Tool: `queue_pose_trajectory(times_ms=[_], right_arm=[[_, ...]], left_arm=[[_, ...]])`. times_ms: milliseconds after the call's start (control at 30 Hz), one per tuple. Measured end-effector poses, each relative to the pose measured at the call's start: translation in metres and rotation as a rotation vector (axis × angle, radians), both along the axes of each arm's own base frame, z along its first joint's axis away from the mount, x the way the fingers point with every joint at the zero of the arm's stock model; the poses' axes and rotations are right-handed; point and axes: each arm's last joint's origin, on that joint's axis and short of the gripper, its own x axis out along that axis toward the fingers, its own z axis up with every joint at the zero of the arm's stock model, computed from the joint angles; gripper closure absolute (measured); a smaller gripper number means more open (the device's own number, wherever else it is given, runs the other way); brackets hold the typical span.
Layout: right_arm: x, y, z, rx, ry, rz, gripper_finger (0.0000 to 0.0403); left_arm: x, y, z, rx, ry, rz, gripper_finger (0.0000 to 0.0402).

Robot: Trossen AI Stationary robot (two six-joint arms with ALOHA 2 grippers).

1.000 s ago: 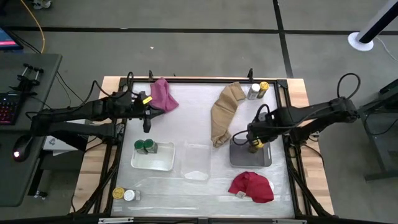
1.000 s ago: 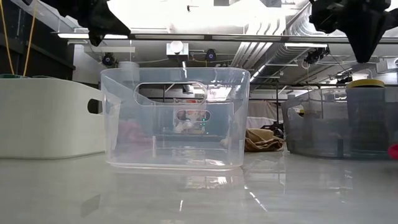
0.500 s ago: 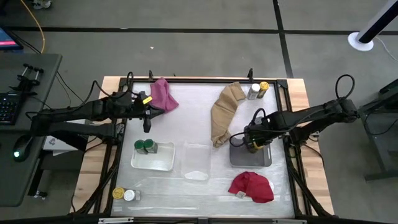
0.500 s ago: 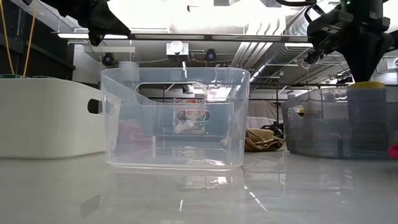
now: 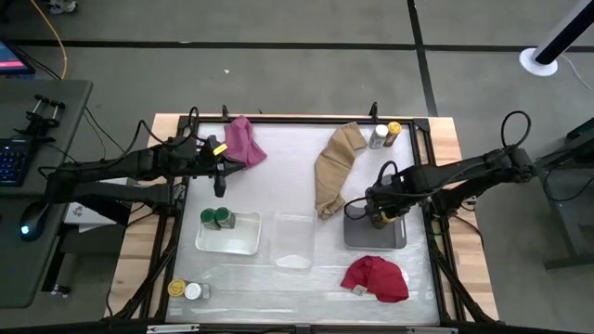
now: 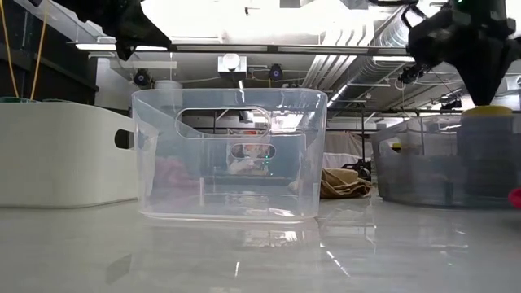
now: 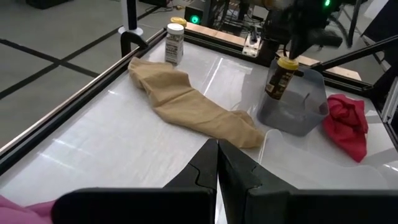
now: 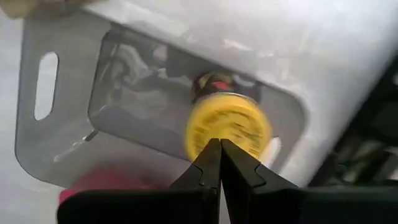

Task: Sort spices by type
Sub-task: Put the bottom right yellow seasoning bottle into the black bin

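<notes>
High view: table (image 5: 278,186) with right claw (image 5: 378,219) over the grey tray (image 5: 394,237); left claw (image 5: 219,188) waits, fingers together. Left wrist view: yellow-lidded jar (image 7: 281,77) upright in the tray. Right wrist view: fingers pressed together above the jar's lid, holding nothing.

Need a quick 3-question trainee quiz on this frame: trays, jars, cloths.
1. True or false: the grey tray holds a green-lidded jar.
2. How many green-lidded jars stand in the white tray? A one, B two, C three.
3. Fill in: the two jars at the table's far right corner stand beside the ___ cloth.

Key
1. False: it holds a yellow-lidded jar.
2. B.
3. The tan cloth.
</notes>
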Motion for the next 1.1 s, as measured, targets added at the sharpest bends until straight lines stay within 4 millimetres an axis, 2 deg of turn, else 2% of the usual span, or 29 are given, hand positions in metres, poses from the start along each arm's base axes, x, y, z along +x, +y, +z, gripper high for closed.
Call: queue_pose_trajectory(times_ms=[100, 267, 700, 900, 1000, 1100], right_arm=[[-0.002, -0.001, 0.017, -0.030, -0.025, 0.001, 0.0403], [-0.002, -0.002, 0.017, -0.042, -0.011, -0.007, 0.0403], [0.023, 0.005, -0.010, -0.020, 0.126, 0.081, 0.0403], [0.030, 0.006, -0.017, -0.005, 0.150, 0.105, 0.0403], [0.030, 0.006, -0.013, -0.005, 0.154, 0.108, 0.0403], [0.030, 0.007, 0.002, -0.027, 0.154, 0.117, 0.0403]], left_arm=[[0.000, 0.000, 0.000, 0.005, 0.001, 0.000, 0.0402], [0.000, 0.000, 0.000, 0.006, 0.002, -0.001, 0.0402], [0.000, 0.000, 0.000, 0.006, 0.003, -0.001, 0.0402], [0.000, 0.000, 0.000, 0.003, 0.006, 0.000, 0.0402], [0.000, 0.000, -0.001, 0.002, 0.013, -0.001, 0.0402], [-0.001, 0.000, -0.002, 0.001, 0.018, -0.001, 0.0401]])
